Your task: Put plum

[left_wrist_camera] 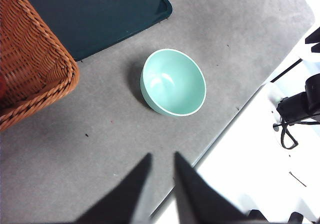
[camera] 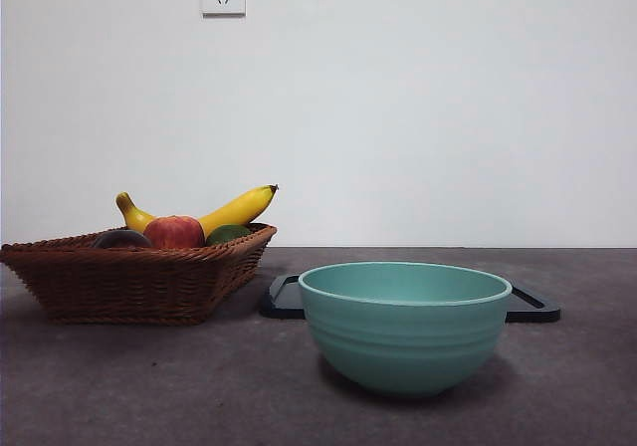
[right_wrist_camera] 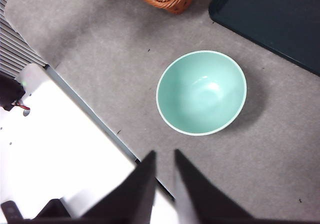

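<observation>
While wrist views miss it, plum [camera: 121, 239] sits in basket [camera: 139, 282].

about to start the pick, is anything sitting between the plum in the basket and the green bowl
Nothing visible blocks it. The plum lies in the wicker basket beside the apple, and bare table separates basket and bowl. The bowl is empty. Both grippers hang high, near the table's edge.

Front view: even, soft, fairly bright light; white wall [camera: 418, 108] flat, no glare. Bowl [camera: 405, 327] casts a faint dark shadow on the bench [camera: 149, 386] beneath and to the right. Focus sharp throughout.

Wrist views: white area off the bench overexposed, detail washed out. Soft highlights inside the bowl. Dark fingers [left_wrist_camera: 127, 194] at lower frame blurred, out of focus.
</observation>
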`<state>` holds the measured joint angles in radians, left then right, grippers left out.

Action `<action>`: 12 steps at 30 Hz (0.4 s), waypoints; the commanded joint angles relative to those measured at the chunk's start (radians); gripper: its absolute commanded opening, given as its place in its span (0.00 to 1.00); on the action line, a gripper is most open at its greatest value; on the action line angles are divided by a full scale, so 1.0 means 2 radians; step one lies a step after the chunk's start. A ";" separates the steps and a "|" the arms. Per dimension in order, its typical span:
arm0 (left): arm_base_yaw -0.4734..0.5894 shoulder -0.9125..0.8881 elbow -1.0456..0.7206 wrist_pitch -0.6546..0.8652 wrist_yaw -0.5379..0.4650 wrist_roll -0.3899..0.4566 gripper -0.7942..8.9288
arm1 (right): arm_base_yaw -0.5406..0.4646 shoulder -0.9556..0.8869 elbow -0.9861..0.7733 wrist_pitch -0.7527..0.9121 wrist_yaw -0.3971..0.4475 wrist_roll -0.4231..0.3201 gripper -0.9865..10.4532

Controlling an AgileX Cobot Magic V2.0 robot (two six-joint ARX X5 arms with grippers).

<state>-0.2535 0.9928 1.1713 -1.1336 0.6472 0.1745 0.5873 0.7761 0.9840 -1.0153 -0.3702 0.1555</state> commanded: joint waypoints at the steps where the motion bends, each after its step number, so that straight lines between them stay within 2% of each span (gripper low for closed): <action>1: -0.002 0.003 0.008 0.002 0.002 0.008 0.09 | 0.003 0.003 0.007 0.002 0.003 -0.007 0.09; 12: -0.002 0.003 0.008 0.002 0.002 0.008 0.09 | 0.003 0.003 0.007 0.006 0.002 -0.006 0.09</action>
<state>-0.2535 0.9928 1.1713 -1.1336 0.6476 0.1749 0.5873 0.7761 0.9840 -1.0126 -0.3660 0.1535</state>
